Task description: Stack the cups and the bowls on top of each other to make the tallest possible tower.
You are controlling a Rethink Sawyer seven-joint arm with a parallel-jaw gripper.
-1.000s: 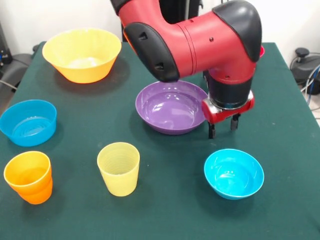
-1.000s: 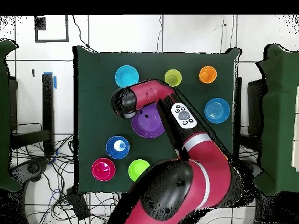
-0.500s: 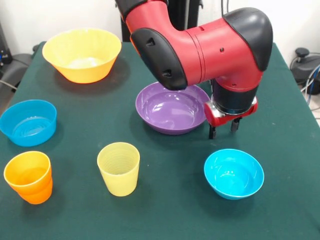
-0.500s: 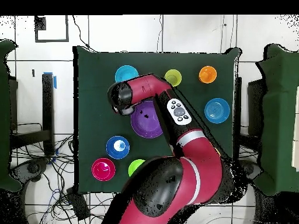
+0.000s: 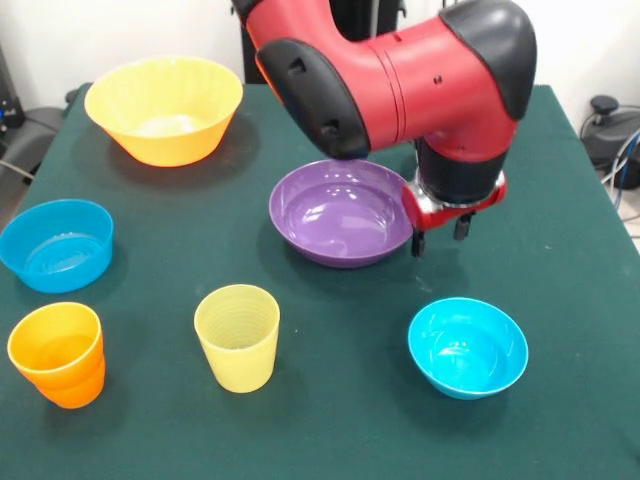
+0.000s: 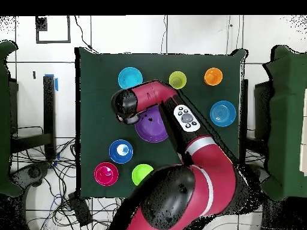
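My gripper (image 5: 438, 237) hangs open and empty just off the right rim of the wide purple bowl (image 5: 340, 212), low over the table. In front of it stand the cyan bowl (image 5: 467, 346), the pale yellow ribbed cup (image 5: 238, 336) and the orange cup (image 5: 58, 353). The light blue bowl (image 5: 55, 243) and the large yellow-orange bowl (image 5: 165, 108) are at the left. In the overhead view the dark blue bowl (image 6: 121, 151), the red bowl (image 6: 106, 173) and the lime green bowl (image 6: 142, 173) stand near the robot's base. I cannot make out the red cup on its own.
The green table (image 5: 560, 260) ends close to the cyan bowl's right and front. My arm (image 6: 180, 114) covers part of the purple bowl (image 6: 153, 127) and hides the yellow-orange bowl in the overhead view. Chairs and cables lie beyond the table's edges.
My gripper has drawn back a little toward the far side and slightly left, staying at the purple bowl's right rim. The purple bowl has shifted very slightly left.
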